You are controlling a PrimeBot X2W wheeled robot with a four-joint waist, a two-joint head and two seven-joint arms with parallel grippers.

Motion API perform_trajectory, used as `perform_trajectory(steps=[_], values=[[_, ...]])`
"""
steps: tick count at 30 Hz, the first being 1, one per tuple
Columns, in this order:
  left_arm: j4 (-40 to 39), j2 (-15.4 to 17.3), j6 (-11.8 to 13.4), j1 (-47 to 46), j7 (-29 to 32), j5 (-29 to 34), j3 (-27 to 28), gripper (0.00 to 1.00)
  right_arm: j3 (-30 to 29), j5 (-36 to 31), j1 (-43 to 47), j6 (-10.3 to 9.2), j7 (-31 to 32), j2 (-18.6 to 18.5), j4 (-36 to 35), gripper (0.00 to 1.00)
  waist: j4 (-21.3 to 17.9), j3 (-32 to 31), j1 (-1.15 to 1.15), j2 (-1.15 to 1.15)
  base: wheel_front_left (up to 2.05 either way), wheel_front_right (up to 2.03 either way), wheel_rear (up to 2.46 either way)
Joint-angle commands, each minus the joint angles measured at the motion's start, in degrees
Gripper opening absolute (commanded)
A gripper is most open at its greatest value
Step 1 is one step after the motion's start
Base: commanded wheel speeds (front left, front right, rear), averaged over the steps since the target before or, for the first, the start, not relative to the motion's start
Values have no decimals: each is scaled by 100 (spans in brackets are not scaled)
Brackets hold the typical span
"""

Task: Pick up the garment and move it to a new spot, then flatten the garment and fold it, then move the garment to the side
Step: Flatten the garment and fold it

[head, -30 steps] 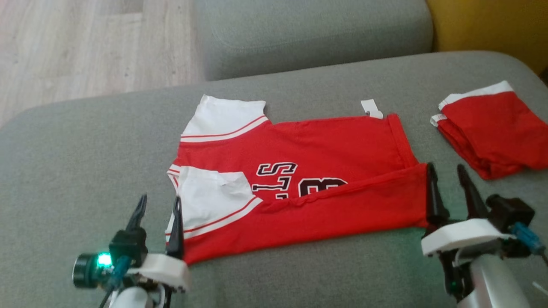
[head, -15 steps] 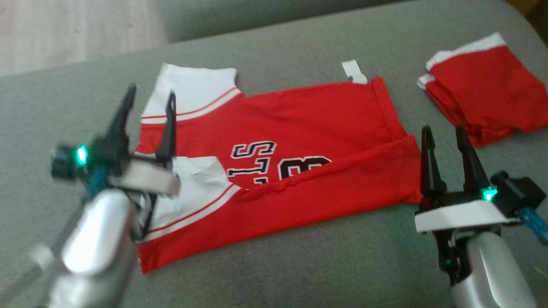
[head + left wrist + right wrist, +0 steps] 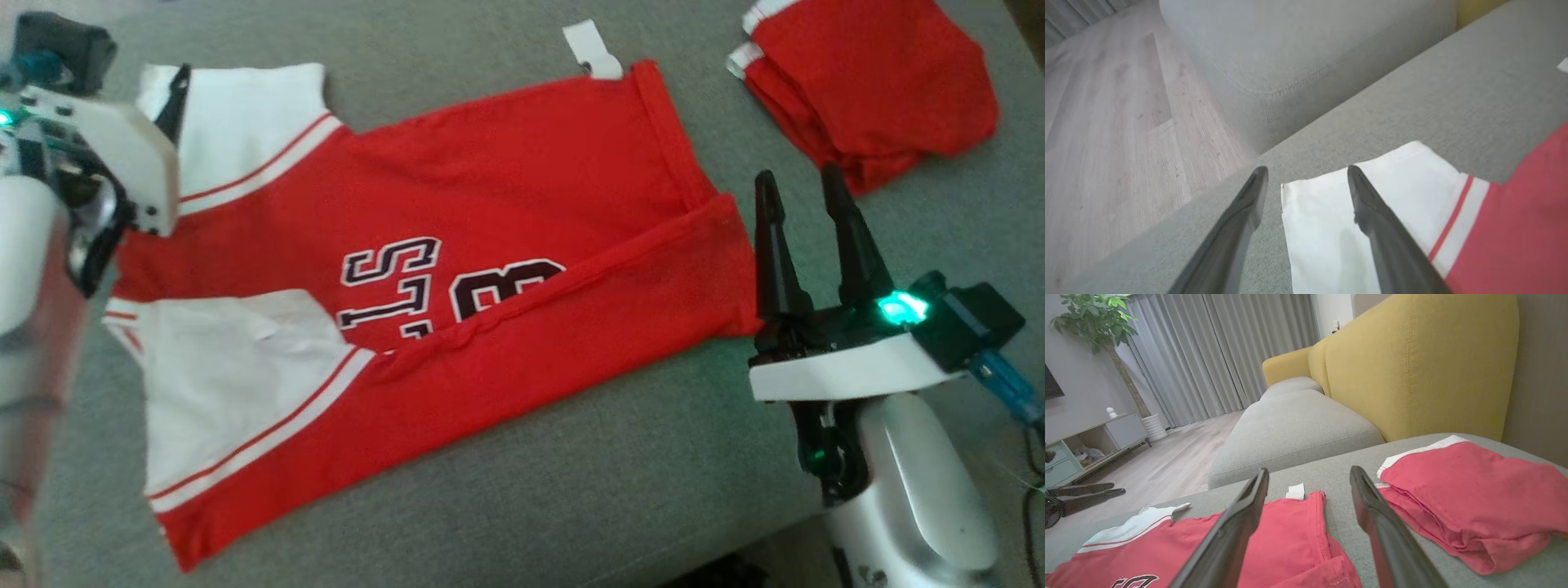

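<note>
The garment [image 3: 490, 188], a red jersey with white sleeves and dark numbers, lies spread on the grey sofa seat [image 3: 571, 490], its near long edge folded up over the numbers. My left gripper [image 3: 1306, 169] is open over the far white sleeve [image 3: 1323, 220], one finger on each side of the sleeve's corner; in the head view one of its fingers [image 3: 175, 102] shows at the top left. My right gripper [image 3: 796, 173] stands open and empty just right of the jersey's hem end, and its wrist view shows the hem [image 3: 1286, 535] below the fingers.
A second red piece of clothing [image 3: 873, 82] lies folded at the far right of the seat. Beyond the seat are another grey cushion [image 3: 1298, 53], wooden floor [image 3: 1106, 122] and a yellow backrest [image 3: 1412, 367]. The seat's front edge runs close to my right arm.
The head camera has tipped down. My left gripper has travelled from the near white sleeve to the far white sleeve, staying open. The right gripper has kept its place by the hem.
</note>
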Motion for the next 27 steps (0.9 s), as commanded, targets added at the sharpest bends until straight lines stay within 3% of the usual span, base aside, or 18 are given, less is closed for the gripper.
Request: perform_trajectory(steps=[1, 6, 13, 24, 25, 26, 27], values=[[-124, 314, -27, -318, 61, -67, 116, 100, 155, 61, -153, -4, -61, -25, -236, 100, -211, 206, -1, 0, 0, 0, 0], [225, 643, -30, -577, 419, -396, -197, 100, 333, 202, -140, -4, -61, -25, -403, 100, -366, 358, -1, 0, 0, 0, 0], [819, 875, -30, -826, 416, -539, -204, 100, 370, 245, -108, -4, -61, -25, -498, 100, -561, 513, -1, 0, 0, 0, 0], [1382, 868, -4, -1087, 685, -799, -112, 100, 233, 337, -104, -4, -61, -25, -575, 100, -728, 749, -1, 0, 0, 0, 0], [1431, 830, -7, -1079, 784, -863, -107, 94, 222, 333, -103, -4, -61, -25, -572, 100, -727, 752, -1, 0, 0, 0, 0], [1468, 789, -11, -1067, 895, -933, -108, 37, 206, 326, -102, -4, -61, -25, -568, 100, -721, 754, -1, 0, 0, 0, 0], [1483, 747, -16, -1055, 1000, -1004, -117, 0, 185, 319, -104, -4, -61, -25, -562, 100, -709, 751, -1, 0, 0, 0, 0]])
